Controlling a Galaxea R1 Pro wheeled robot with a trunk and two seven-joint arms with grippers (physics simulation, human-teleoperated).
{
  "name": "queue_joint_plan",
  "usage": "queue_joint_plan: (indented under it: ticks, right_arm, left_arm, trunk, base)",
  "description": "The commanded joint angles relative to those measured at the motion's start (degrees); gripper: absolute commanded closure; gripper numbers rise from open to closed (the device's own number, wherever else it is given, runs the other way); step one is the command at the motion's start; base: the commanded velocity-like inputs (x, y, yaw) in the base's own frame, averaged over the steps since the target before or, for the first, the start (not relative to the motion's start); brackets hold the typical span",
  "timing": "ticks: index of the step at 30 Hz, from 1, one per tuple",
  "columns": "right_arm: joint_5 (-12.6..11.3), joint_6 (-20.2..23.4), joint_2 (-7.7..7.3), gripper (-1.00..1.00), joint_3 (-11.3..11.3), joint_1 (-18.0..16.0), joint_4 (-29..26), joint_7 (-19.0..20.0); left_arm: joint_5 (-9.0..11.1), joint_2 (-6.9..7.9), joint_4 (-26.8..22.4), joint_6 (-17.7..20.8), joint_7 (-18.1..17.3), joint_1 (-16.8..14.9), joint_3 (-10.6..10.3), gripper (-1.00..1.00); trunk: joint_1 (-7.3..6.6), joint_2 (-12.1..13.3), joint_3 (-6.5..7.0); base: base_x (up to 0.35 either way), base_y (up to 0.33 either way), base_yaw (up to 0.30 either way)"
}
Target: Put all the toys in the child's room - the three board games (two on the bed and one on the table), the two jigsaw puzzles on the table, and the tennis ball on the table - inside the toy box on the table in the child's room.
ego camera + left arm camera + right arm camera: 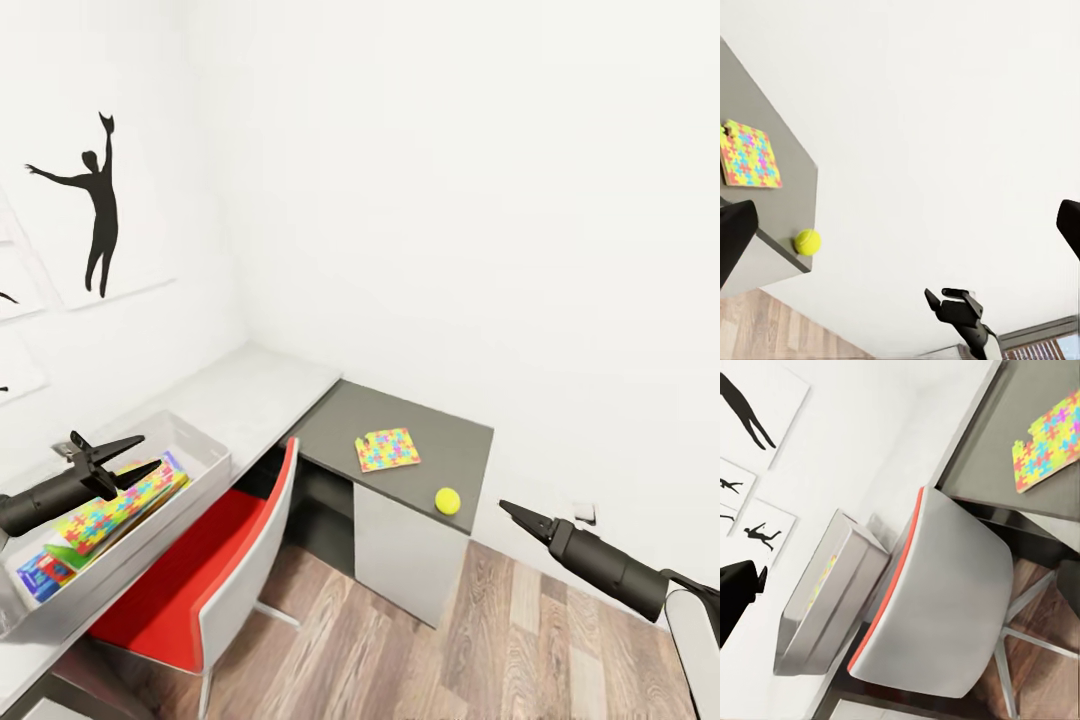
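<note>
The toy box (207,452) stands on the pale table (250,392) at the left. In it lies a jigsaw puzzle (98,521) on top of flat board games, one with a blue cover (38,577). My left gripper (118,458) hangs open and empty just above the box. A second jigsaw puzzle (388,449) (748,154) (1050,438) and the yellow tennis ball (448,500) (807,241) rest on the dark grey lower desk section (450,440). My right gripper (515,512) (954,298) hovers open to the right of the ball, above the floor, holding nothing.
A red chair with a grey back (215,570) (945,592) is pushed under the table between the toy box and the dark desk section. White walls with black silhouette pictures (95,205) close in behind. Wood-plank floor (520,640) lies open to the right.
</note>
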Motion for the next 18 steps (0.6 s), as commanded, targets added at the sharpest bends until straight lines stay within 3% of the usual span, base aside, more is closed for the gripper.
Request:
queue_joint_plan:
  ticks: [1,18]
  right_arm:
    - [0.23,0.23,0.02,-1.0,-0.03,-0.08,0.0,0.26]
    - [0.25,0.11,0.06,-1.0,-0.06,-0.08,-0.03,0.2]
  left_arm:
    - [0.01,0.02,-0.01,0.6,-0.2,-0.02,0.01,-1.0]
    - [-0.02,0.02,-0.03,0.53,-0.18,-0.02,0.01,-1.0]
  trunk:
    - [0.03,-0.12,-0.12]
    - [0.03,-0.12,-0.12]
  base:
    - [0.0,0.0,-0.27]
    - [0.0,0.0,-0.27]
